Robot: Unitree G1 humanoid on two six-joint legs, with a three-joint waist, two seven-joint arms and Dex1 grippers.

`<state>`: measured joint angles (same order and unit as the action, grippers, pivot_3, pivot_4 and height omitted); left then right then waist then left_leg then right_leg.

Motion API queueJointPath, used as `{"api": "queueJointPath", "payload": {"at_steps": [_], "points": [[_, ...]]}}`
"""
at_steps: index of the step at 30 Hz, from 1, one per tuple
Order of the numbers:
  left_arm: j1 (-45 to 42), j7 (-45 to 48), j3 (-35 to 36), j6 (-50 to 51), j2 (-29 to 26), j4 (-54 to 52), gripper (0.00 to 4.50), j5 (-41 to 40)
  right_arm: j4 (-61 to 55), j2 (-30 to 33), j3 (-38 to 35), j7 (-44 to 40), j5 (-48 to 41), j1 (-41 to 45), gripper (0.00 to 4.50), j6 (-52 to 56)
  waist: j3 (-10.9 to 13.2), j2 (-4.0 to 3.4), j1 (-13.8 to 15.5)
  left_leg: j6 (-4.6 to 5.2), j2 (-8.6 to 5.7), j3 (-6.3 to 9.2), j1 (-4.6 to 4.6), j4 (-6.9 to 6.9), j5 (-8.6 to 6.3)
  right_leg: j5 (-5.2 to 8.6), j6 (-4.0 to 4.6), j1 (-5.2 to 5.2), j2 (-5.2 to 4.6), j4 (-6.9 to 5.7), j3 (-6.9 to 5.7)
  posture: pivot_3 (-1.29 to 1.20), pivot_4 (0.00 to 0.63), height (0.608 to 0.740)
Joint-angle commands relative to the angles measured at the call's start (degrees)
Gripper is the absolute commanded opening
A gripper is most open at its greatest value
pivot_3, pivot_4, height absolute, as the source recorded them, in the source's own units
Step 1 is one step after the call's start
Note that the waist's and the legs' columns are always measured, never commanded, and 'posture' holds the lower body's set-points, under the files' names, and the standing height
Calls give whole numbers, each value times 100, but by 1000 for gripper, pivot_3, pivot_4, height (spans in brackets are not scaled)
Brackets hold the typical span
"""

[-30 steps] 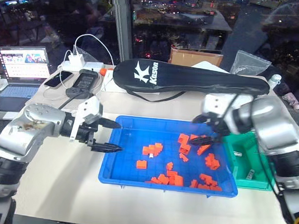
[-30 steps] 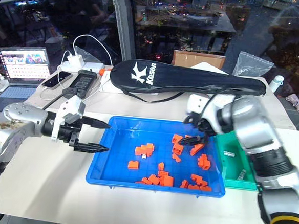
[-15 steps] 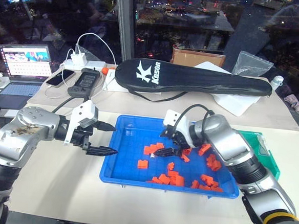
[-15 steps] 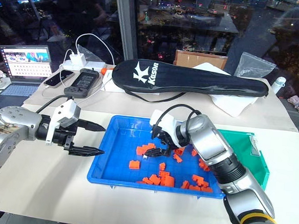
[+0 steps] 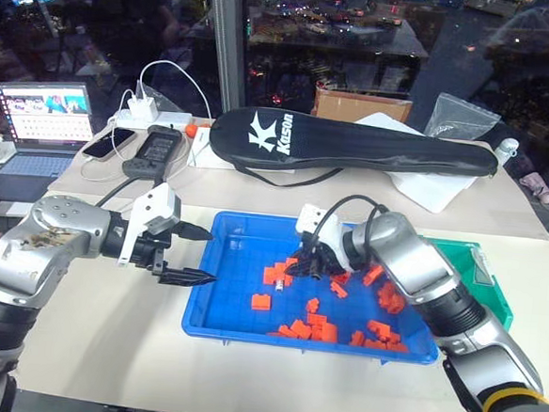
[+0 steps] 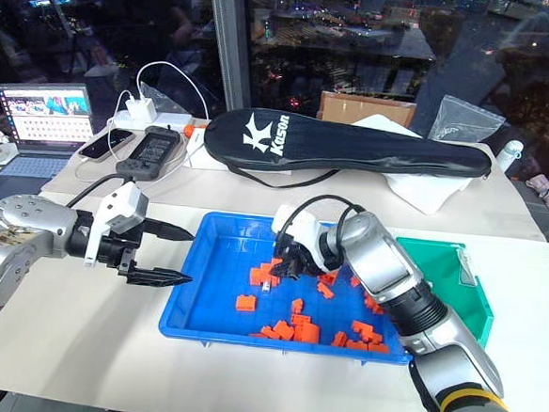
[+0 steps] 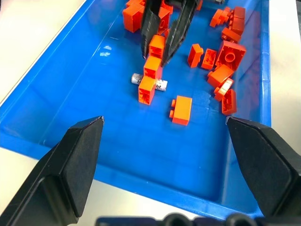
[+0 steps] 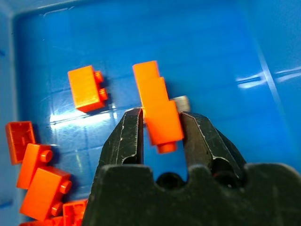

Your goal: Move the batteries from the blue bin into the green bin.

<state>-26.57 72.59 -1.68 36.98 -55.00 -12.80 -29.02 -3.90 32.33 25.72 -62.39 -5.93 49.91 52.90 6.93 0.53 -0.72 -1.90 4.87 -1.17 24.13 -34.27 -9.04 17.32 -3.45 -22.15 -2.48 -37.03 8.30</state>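
Since a second ago, the right tool (image 8: 160, 123) has swung from beside the green bin (image 5: 484, 282) into the blue bin (image 7: 66, 94), narrowing onto an orange brick (image 8: 157, 110) covering a battery (image 7: 161, 85). The left tool (image 5: 188, 253) stays spread open outside. A black case (image 5: 354, 146) reads "Kason".

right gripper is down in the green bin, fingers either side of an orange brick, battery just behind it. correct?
Wrong bin. The right gripper is down in the blue bin, not the green bin; the left eye view shows it. The rest holds: the right wrist view shows its fingers either side of an orange brick, battery just behind.
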Motion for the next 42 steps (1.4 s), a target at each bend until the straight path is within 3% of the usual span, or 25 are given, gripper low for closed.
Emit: {"api": "queueJointPath", "payload": {"at_steps": [1, 14, 19, 23, 26, 33, 42], "points": [[-130, 8, 3, -130, 2, -55, 4500, 46, 86, 152, -523, 21, -166, 359, 1410, -123, 0, 0, 0, 0, 0, 0, 0, 0, 0, 0, 1, 0, 0, 0, 0, 0, 150, 708], [-245, 74, -78, -143, 41, 29, 4500, 65, -179, 308, -629, -46, -486, 309, 1410, -5, -1, 2, -8, 0, 0, 0, 0, 3, 0, 0, 2, -1, 0, 0, 0, 0, 150, 708], [-251, 98, -123, -161, 31, 47, 4500, 100, -856, 292, -283, -201, -797, -44, 1410, 252, -1, 3, -6, 1, 0, 1, 0, 4, 0, 1, 2, 1, 0, 1, -1, 0, 150, 708], [-271, 110, -142, -175, 54, 73, 4500, 100, -531, -35, 118, -51, -665, -209, 1410, -63, -1, 4, -15, 0, 0, 1, 0, 2, 0, 2, 0, 0, 0, 1, 0, 0, 150, 708], [-259, 109, -173, -191, 68, 63, 4500, 120, 135, -276, 268, 183, -365, -180, 2099, -499, -3, 6, -30, 1, 1, 1, -7, 3, 0, 4, -3, 2, 2, -1, 0, 0, 150, 708], [-198, 67, -104, -139, 39, 8, 4500, 96, 736, -391, 507, 84, -1, 61, 4440, -1114, -2, 8, 0, 1, 1, 1, 2, 1, 0, 1, 2, 0, 1, 2, -2, 0, 150, 708], [-106, -16, -42, -122, 38, -43, 4500, 81, 1061, -508, 844, -236, 316, -46, 4440, -1470, -2, 8, -5, 1, 1, 2, 0, 2, 0, 2, 2, 0, 1, 0, -2, 0, 150, 708]]}}
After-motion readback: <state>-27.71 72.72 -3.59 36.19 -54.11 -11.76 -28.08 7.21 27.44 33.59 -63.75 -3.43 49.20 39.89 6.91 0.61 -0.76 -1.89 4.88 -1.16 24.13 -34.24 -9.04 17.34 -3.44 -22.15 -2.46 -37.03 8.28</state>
